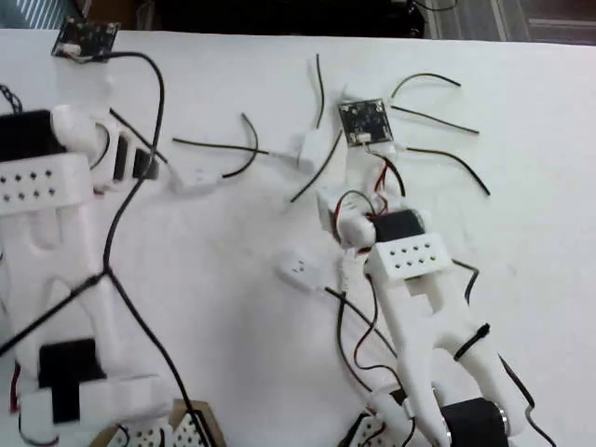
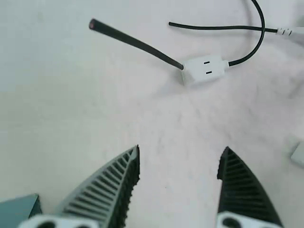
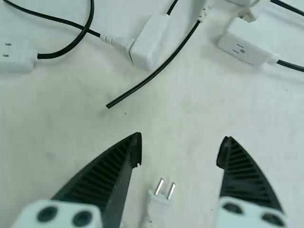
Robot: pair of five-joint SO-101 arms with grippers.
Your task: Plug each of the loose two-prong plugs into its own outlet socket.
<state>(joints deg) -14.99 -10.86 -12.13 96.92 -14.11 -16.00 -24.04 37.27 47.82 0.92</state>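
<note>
Right wrist view: plug (image 3: 159,198) inside the spread right claw (image 3: 182,137). Left wrist view: socket (image 2: 205,70) beyond the spread left claw (image 2: 180,148).

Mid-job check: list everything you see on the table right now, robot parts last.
Table: one, white, beneath everything.
Loose two-prong plug: one, white, lying on the table between the right gripper fingers.
Two-slot socket: one, white, ahead of the left gripper, on black cable.
Other sockets: at least two, white, beyond the right gripper.
Corded plugs: at least two, white, also beyond the right gripper.
Loose black cables: several, scattered mid-table.
Left gripper: one, grey and black fingers, open.
Right gripper: one, black fingers, open.
</note>
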